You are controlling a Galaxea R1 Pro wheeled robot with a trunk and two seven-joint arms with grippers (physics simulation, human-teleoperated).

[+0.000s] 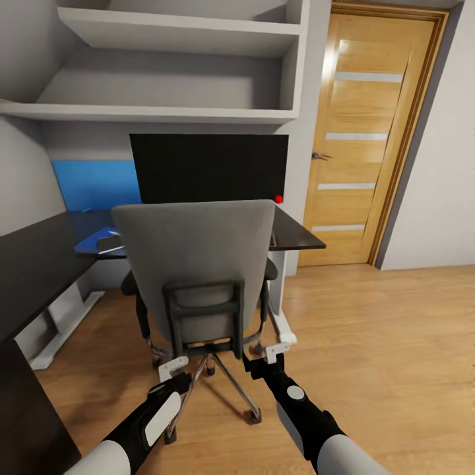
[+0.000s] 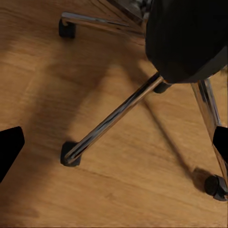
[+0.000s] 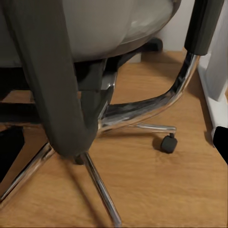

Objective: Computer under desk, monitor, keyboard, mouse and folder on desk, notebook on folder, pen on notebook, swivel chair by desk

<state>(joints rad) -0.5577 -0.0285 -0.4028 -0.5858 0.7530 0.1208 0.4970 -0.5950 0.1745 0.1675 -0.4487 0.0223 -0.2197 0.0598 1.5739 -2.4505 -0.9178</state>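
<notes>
2 claws apart: left claw (image 1: 173, 371) / right claw (image 1: 265, 356) | behind swivel chair (image 1: 198, 264) @ desk (image 1: 39, 264)

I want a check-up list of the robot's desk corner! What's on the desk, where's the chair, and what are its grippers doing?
Surface: desk, black top, partly hidden by the chair back.
Job's things: monitor upright on the desk; swivel chair pulled up in front of it; blue folder on the desk with a dark flat thing on it.
Clutter: nothing seen.
Grippers: left gripper and right gripper both open and empty, low behind the chair's base.
Cables: nothing seen.
Surroundings: wooden door, grey shelves, wood floor.
</notes>
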